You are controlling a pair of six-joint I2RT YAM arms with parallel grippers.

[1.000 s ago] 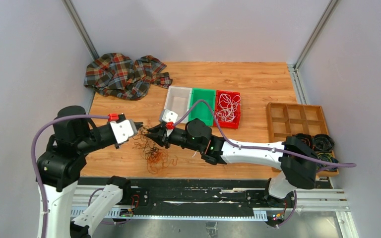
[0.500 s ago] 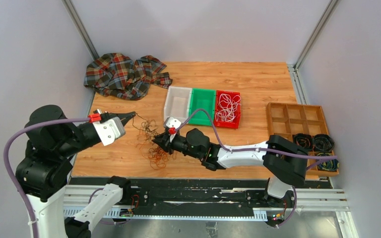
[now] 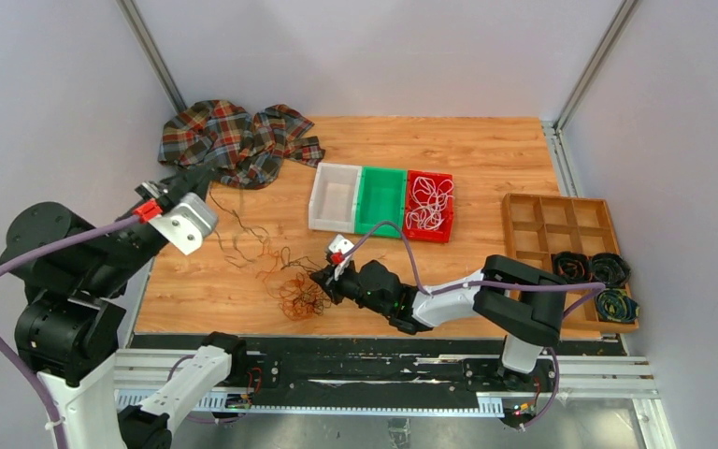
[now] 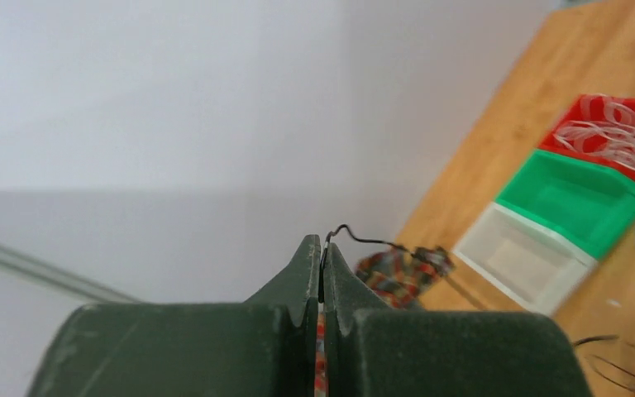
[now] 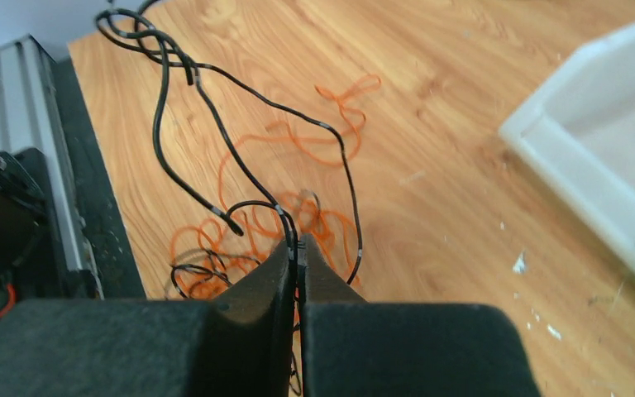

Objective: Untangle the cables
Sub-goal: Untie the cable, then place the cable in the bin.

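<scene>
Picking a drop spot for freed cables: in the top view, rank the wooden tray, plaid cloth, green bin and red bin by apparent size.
1. wooden tray
2. plaid cloth
3. green bin and red bin: alike, not ranked

Plain grey walls (image 3: 383, 47) w/ metal posts (image 3: 154, 56); wood tabletop (image 3: 486, 150).

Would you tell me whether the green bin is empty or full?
Empty: the green bin shows a bare floor, while the red bin beside it holds white cables.
</scene>
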